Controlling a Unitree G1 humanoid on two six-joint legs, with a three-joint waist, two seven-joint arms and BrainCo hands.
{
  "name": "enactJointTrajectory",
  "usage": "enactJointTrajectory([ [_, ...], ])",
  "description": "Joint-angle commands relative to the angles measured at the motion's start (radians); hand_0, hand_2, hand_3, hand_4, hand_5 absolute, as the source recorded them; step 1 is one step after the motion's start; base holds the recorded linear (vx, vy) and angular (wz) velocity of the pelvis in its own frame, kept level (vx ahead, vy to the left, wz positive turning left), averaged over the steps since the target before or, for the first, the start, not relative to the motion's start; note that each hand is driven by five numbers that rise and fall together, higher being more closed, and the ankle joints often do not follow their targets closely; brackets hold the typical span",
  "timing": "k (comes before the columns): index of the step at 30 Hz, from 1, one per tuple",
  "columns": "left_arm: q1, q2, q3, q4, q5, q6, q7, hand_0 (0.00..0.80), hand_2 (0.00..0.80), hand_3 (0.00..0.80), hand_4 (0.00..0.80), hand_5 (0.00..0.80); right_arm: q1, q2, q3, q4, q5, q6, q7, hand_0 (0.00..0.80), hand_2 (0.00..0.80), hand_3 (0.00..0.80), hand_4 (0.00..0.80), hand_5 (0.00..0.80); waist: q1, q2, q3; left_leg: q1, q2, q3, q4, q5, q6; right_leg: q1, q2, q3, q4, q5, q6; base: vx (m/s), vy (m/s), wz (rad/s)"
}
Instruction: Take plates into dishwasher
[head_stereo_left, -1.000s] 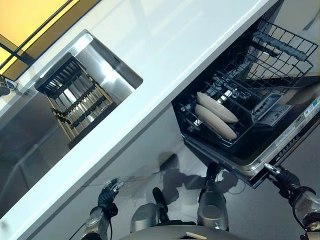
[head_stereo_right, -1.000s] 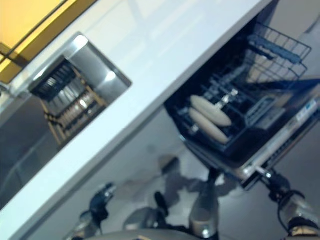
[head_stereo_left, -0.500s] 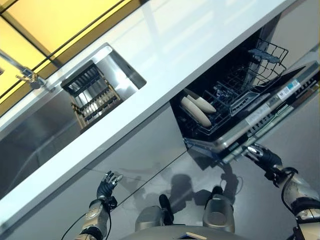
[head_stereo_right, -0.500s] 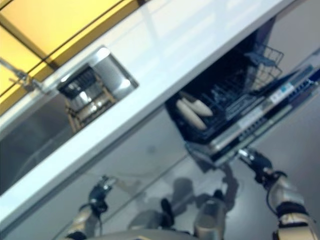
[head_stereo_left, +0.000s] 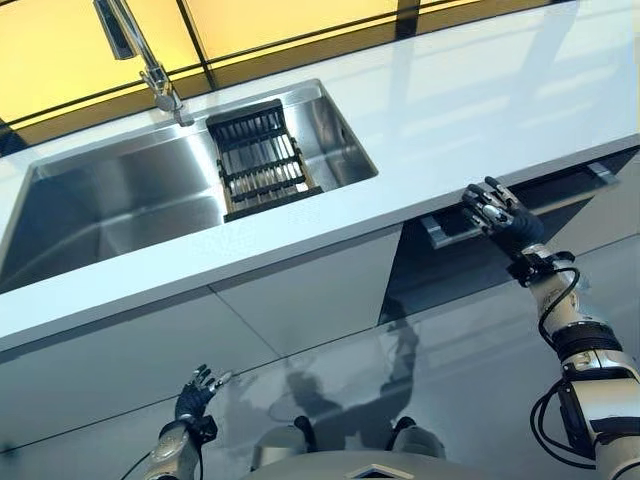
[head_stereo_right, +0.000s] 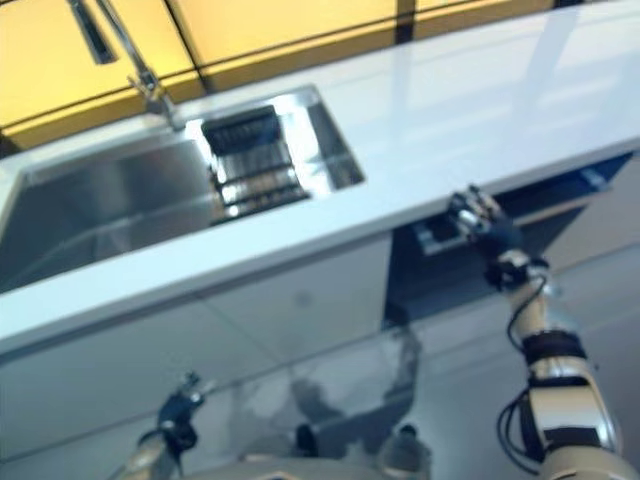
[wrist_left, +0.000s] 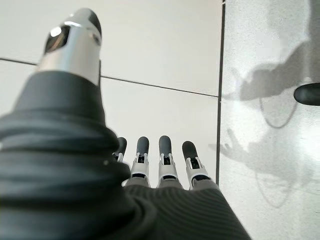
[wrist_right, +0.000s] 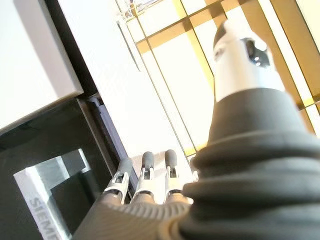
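Observation:
The dishwasher door (head_stereo_left: 440, 275) stands almost upright under the white counter (head_stereo_left: 480, 110), with a narrow dark gap at its top. My right hand (head_stereo_left: 497, 212) is at the door's top edge (head_stereo_left: 445, 228), fingers straight. In the right wrist view its fingers (wrist_right: 145, 175) reach past the grey control strip (wrist_right: 45, 200) of the door. No plates show in any view; the racks are hidden behind the door. My left hand (head_stereo_left: 193, 392) hangs low by the cabinet front, open and empty; its fingers (wrist_left: 165, 155) are straight in the left wrist view.
A steel sink (head_stereo_left: 120, 200) with a dark dish rack (head_stereo_left: 258, 160) and a faucet (head_stereo_left: 140, 50) lies at the left of the counter. Grey cabinet fronts (head_stereo_left: 290, 300) run below the counter. A yellow wall is behind.
The door has swung up from lying open to nearly shut, with my right hand rising on its edge. The two plates and racks have gone out of sight. The camera has tilted up.

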Motion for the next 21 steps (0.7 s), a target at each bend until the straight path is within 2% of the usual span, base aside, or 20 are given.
enactJointTrajectory([
  [1, -0.048, 0.032, 0.021, -0.024, 0.021, -0.026, 0.020, 0.000, 0.000, 0.000, 0.000, 0.000, -0.075, 0.022, 0.001, 0.015, -0.127, -0.059, -0.092, 0.000, 0.000, 0.000, 0.000, 0.000, 0.049, -0.055, -0.002, 0.025, 0.005, -0.027, -0.012, 0.001, -0.032, 0.126, -0.027, 0.031, -0.164, 0.072, 0.059, 0.000, 0.000, 0.00],
  [5, -0.044, 0.019, 0.047, -0.011, 0.027, -0.012, 0.045, 0.000, 0.000, 0.000, 0.000, 0.000, 0.081, 0.060, -0.012, 0.029, -0.261, -0.069, -0.201, 0.000, 0.000, 0.000, 0.000, 0.000, 0.046, -0.074, -0.003, 0.034, 0.018, -0.042, -0.055, 0.026, -0.039, 0.137, -0.013, 0.031, -0.184, 0.083, 0.064, 0.009, -0.016, 0.11],
  [10, -0.063, -0.002, 0.054, 0.035, 0.017, 0.004, 0.039, 0.000, 0.000, 0.000, 0.000, 0.000, 0.278, 0.147, -0.023, 0.083, -0.357, -0.096, -0.232, 0.000, 0.000, 0.000, 0.000, 0.000, 0.043, -0.098, -0.010, 0.039, 0.026, -0.063, -0.064, 0.030, -0.041, 0.152, 0.001, 0.035, -0.198, 0.085, 0.066, 0.033, -0.006, 0.26],
  [19, -0.119, -0.045, 0.032, 0.139, 0.035, 0.060, 0.000, 0.000, 0.000, 0.000, 0.000, 0.000, 0.366, 0.289, 0.081, 0.337, -0.532, -0.089, -0.267, 0.000, 0.000, 0.000, 0.000, 0.000, 0.059, -0.126, -0.039, 0.041, 0.024, -0.100, -0.075, 0.032, -0.039, 0.168, 0.016, 0.052, -0.211, 0.083, 0.063, 0.041, 0.028, 0.21],
  [21, -0.128, -0.054, 0.029, 0.151, 0.036, 0.070, 0.008, 0.000, 0.000, 0.000, 0.000, 0.000, 0.369, 0.314, 0.105, 0.362, -0.558, -0.069, -0.286, 0.000, 0.000, 0.000, 0.000, 0.000, 0.065, -0.128, -0.046, 0.042, 0.024, -0.106, -0.077, 0.034, -0.040, 0.171, 0.016, 0.052, -0.212, 0.083, 0.062, 0.052, 0.043, 0.18],
])
